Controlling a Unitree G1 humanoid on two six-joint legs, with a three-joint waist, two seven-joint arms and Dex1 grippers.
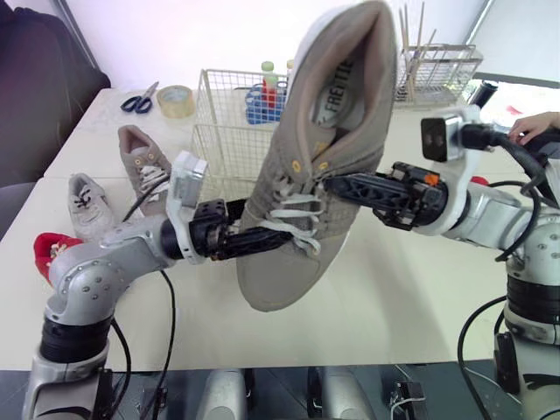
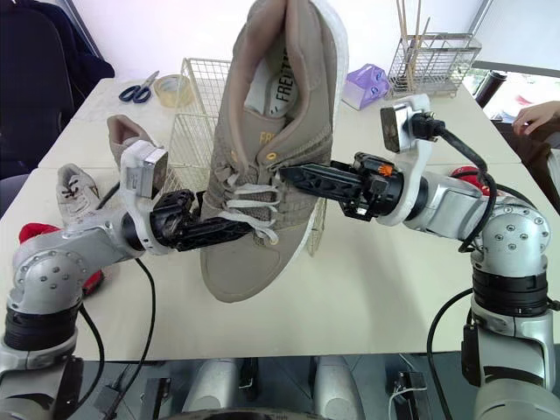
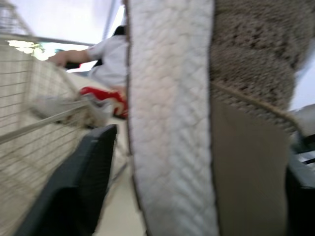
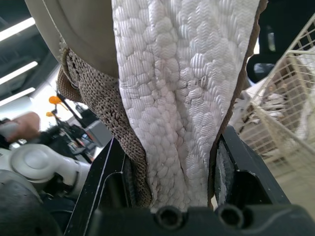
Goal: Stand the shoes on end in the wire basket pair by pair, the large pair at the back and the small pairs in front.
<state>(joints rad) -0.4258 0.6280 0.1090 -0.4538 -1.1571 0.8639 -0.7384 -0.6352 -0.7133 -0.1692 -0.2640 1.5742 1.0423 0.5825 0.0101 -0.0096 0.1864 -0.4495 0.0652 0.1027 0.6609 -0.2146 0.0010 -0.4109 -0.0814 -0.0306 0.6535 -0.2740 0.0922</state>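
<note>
While both arms reach inward, left gripper and right gripper clamp the tan shoe.

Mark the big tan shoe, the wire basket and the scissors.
tan shoe (image 1: 302,131): left eye view, side of the upper.
wire basket (image 1: 224,157): left eye view, front mesh wall.
scissors (image 1: 136,103): left eye view, blue handles.
</note>
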